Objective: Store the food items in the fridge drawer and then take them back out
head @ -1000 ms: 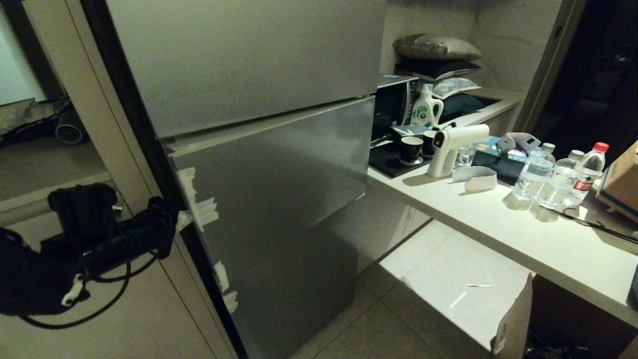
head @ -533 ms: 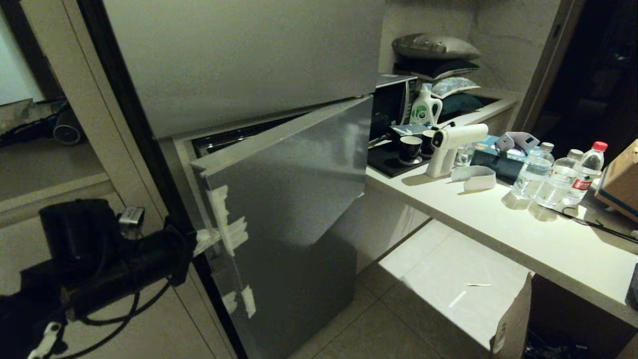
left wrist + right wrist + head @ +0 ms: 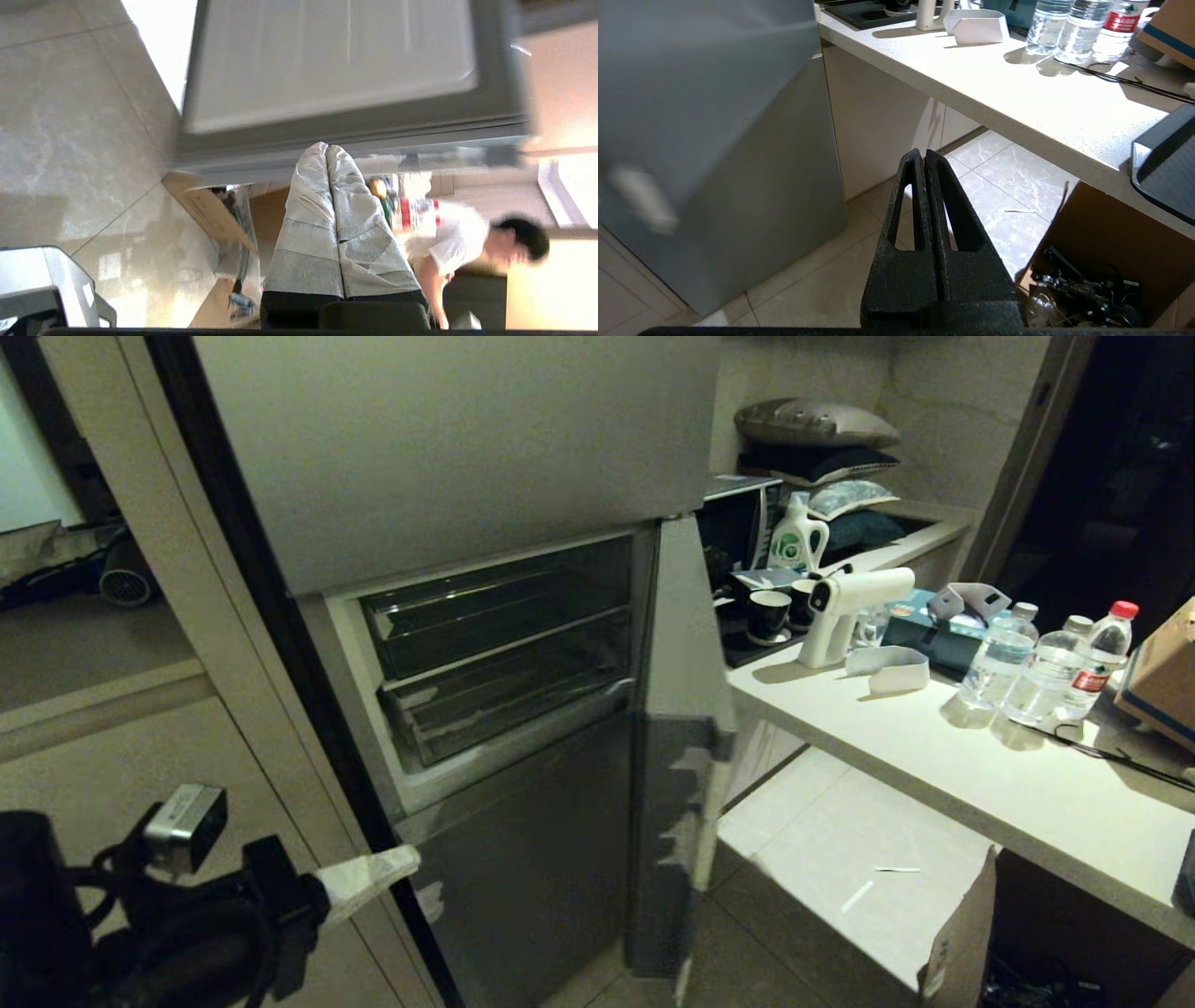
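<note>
The lower fridge door (image 3: 677,728) stands wide open, edge-on to me. Behind it two clear drawers are stacked; the lower fridge drawer (image 3: 509,695) has pale scraps on its front and is pushed in. My left gripper (image 3: 409,858) hangs low at the left, away from the fridge, its tape-wrapped fingers (image 3: 308,210) shut on nothing. In the left wrist view a blurred orange lump (image 3: 377,188) and a green shape (image 3: 386,205) show far off, possibly the food items. My right gripper (image 3: 923,154) is shut and empty, parked high over the floor.
The upper fridge door (image 3: 448,439) is closed. At the right a white counter (image 3: 943,756) carries water bottles (image 3: 1046,667), a white spray gun (image 3: 854,607) and cups. A cardboard box (image 3: 962,943) stands on the floor below. A person in a white shirt (image 3: 462,233) appears in the left wrist view.
The lower door has swung from shut to fully open, baring the drawers. My left gripper has come off the door's taped edge and drawn back and up to the left.
</note>
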